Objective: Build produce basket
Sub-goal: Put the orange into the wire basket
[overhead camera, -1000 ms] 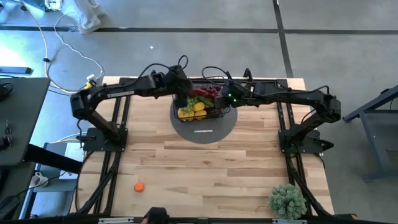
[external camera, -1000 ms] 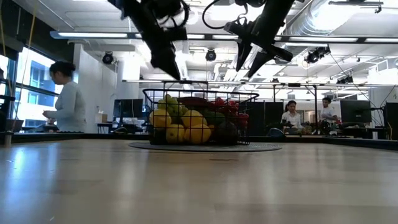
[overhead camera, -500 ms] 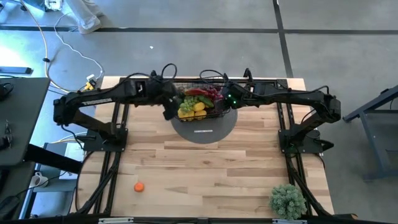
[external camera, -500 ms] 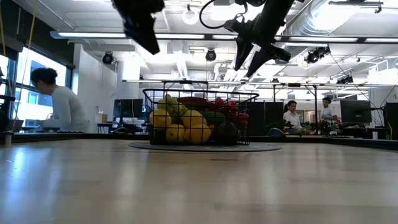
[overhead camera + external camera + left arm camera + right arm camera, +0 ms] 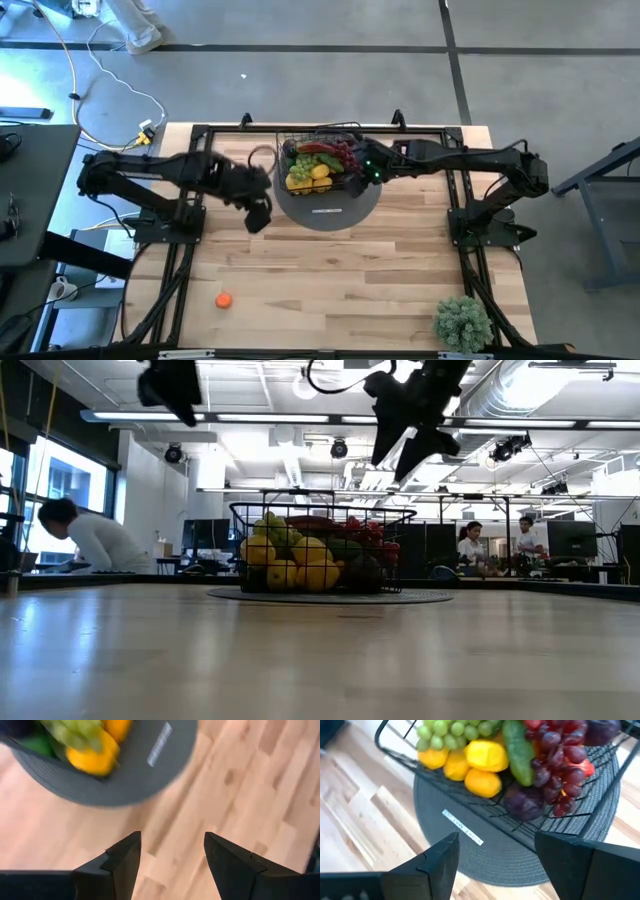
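Basket [image 5: 318,165] on the grey mat [image 5: 330,208] is nearly full. Left gripper [image 5: 256,217] spread, empty, over bare table beside mat. Right gripper [image 5: 495,857] spread above mat, facing basket's produce [image 5: 520,760]. Next, likely: fetch orange fruit [image 5: 224,299] lying well off.

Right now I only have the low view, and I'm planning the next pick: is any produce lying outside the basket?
Observer: Yes, one orange piece lies on the table's left-arm side, far from the basket.
Operator: Where's the left gripper?
Observer: The left gripper is over bare wood beside the grey mat, open and empty.
Operator: And the right?
Observer: The right gripper is open above the mat's edge, facing the basket, holding nothing.
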Robot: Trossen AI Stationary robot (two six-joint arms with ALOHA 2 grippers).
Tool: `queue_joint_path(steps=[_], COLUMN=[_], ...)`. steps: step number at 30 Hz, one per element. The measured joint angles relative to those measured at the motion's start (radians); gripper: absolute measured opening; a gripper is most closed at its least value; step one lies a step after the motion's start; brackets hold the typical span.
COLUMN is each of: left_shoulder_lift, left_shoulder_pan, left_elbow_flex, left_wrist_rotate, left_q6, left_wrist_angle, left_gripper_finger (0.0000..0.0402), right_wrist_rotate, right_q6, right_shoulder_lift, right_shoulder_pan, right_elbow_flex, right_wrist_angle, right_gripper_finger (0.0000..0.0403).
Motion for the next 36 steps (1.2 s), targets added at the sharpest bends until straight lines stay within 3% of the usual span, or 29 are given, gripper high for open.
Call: queue_joint_path(steps=[12,27,36], left_shoulder_lift=[0.001,0.008,0.008], left_shoulder_pan=[-0.352,-0.740,-0.811], left_elbow_flex=[-0.105,-0.228,-0.296], left_wrist_rotate=[0.004,0.080,0.193], left_q6=[-0.444,-0.996,-1.257], left_wrist_angle=[-0.057,-0.046,-0.017], left_gripper_finger=[0.0207,0.0207,0.0207], right_wrist_rotate=[-0.020,-0.090,-0.090], right_q6=[-0.056,-0.139,-0.183], right_shoulder_lift=[0.000,0.000,0.000], right_shoulder_pan=[0.037,0.037,0.037], right_elbow_flex=[0.000,0.000,0.000], right_wrist_angle=[0.000,0.000,0.000], right_gripper_finger=[0.0240,0.0240,0.0240])
